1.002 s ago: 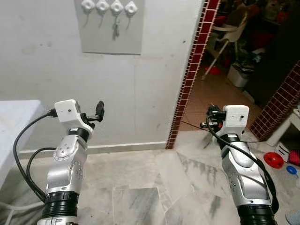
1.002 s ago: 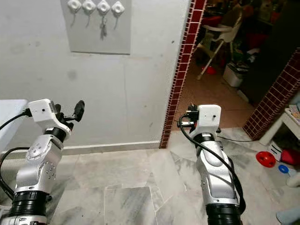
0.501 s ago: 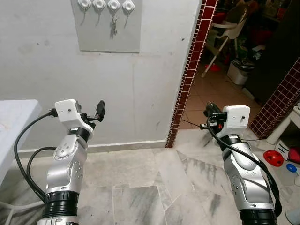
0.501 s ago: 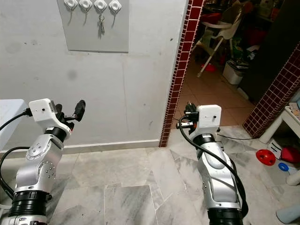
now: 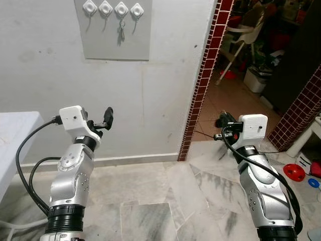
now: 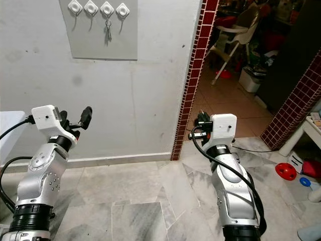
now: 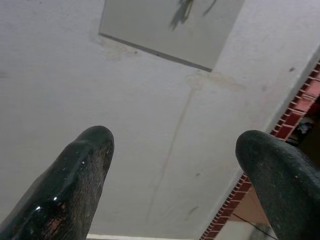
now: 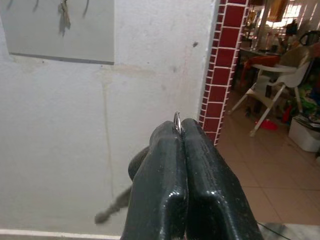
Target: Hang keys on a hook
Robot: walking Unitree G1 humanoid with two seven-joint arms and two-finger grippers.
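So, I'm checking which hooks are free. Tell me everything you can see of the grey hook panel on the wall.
The hook panel is a flat, light grey rectangle fixed flush to the white wall, high above both grippers. Four white hook mounts with scalloped edges sit in a row along its top, each with a thin hook below. One set of keys hangs from the third hook from the left; the other three carry nothing. Its top edge is cut off by the frame.
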